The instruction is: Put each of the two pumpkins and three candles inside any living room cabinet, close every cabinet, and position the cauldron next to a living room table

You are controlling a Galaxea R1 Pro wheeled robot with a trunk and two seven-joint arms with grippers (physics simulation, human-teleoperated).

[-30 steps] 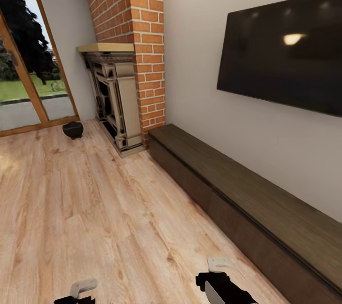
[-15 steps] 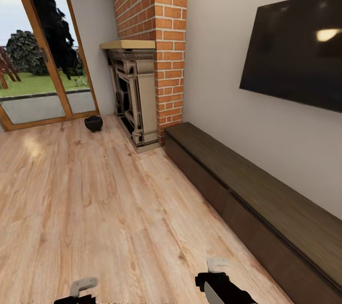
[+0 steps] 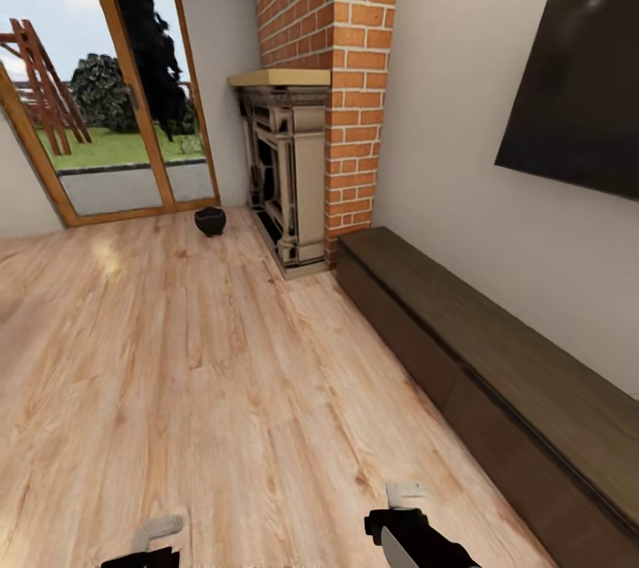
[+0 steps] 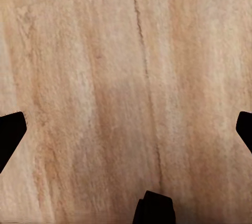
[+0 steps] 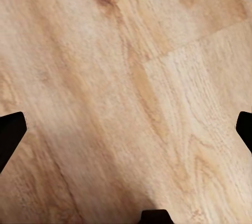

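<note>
The black cauldron sits on the wooden floor far ahead, between the glass door and the fireplace. A long, low dark-brown cabinet runs along the right wall under the TV, its fronts shut. My left gripper and right gripper hang low at the near edge, far from both. In the left wrist view my left gripper is open over bare floor. The right wrist view shows my right gripper open in the same way. The pumpkins, candles and table are out of view.
A brick chimney with a stone fireplace juts from the right wall past the cabinet's far end. A wall-mounted TV hangs above the cabinet. A glass patio door closes the far wall. Wooden floor stretches ahead.
The camera has turned left, so the whole scene has slid right and more of the patio door shows. Both arms hold the same pose.
</note>
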